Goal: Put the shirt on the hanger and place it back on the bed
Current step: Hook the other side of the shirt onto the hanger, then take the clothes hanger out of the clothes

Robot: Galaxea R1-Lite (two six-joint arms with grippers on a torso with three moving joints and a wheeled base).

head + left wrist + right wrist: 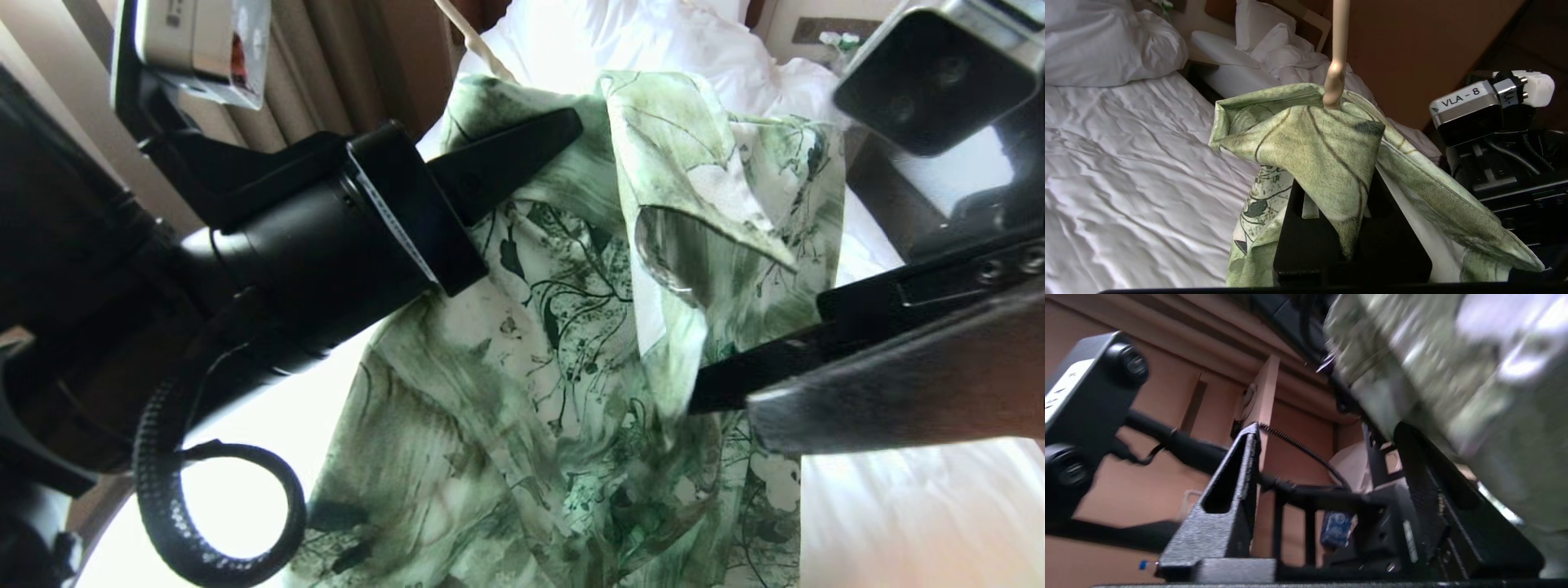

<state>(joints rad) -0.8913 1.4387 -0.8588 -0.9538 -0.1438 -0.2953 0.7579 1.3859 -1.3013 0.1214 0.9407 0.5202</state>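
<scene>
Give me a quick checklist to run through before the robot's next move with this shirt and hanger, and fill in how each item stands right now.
1. Left gripper shut on the shirt: ok, fabric is pinched between its fingers.
2. Right gripper free of the shirt: ok, its fingers stand apart with nothing between them, fabric brushing one finger.
3. Hanger inside the shirt: ok at the neck, its stem rises out of the collar.
4. Both shoulders seated on the hanger: cannot tell, the frame is hidden under the fabric.
5. Shirt back on the bed: not ok, it hangs above the sheet.
</scene>
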